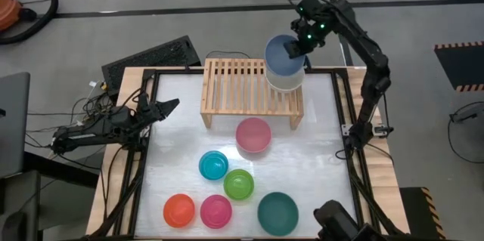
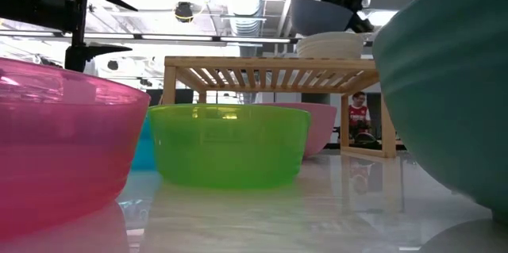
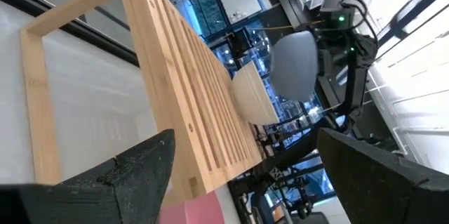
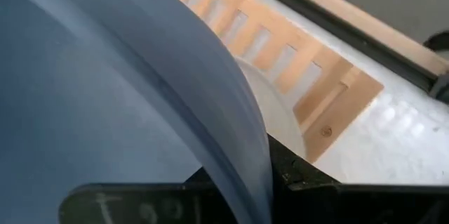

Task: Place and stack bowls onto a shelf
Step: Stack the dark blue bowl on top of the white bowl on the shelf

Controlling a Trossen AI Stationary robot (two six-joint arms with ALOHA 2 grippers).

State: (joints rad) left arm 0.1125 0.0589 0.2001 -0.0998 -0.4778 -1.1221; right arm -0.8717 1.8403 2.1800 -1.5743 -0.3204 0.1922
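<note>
The light-wood shelf (image 1: 246, 86) stands at the table's far side. A white bowl (image 1: 286, 81) sits on the right end of its slatted top, also in the low view (image 2: 337, 44). My right gripper (image 1: 306, 41) is shut on the slate blue bowl (image 1: 284, 54), just above the white one. The pale pink bowl (image 1: 253, 135) rests on the table in front of the shelf. Cyan (image 1: 213, 165), lime green (image 1: 238, 184), red-orange (image 1: 179, 209), magenta (image 1: 216, 211) and dark teal (image 1: 277, 213) bowls stand nearer. My left gripper (image 1: 162, 109) waits open at the table's left edge. My right gripper holds the slate blue bowl by its rim (image 4: 258, 171) on the bowl's far right side. One finger (image 4: 309, 175) lies outside the wall and the other (image 4: 140, 203) inside. The fingers come from above and the far right. The bowl hangs clear over the white bowl (image 4: 277, 115).
The left two thirds of the shelf top (image 1: 231, 75) are bare slats. A black frame (image 1: 151, 75) runs around the table. A keyboard (image 1: 151, 56) lies beyond the far left corner. In the low view the magenta (image 2: 55, 142), lime (image 2: 230, 142) and teal (image 2: 452, 86) bowls stand near the camera.
</note>
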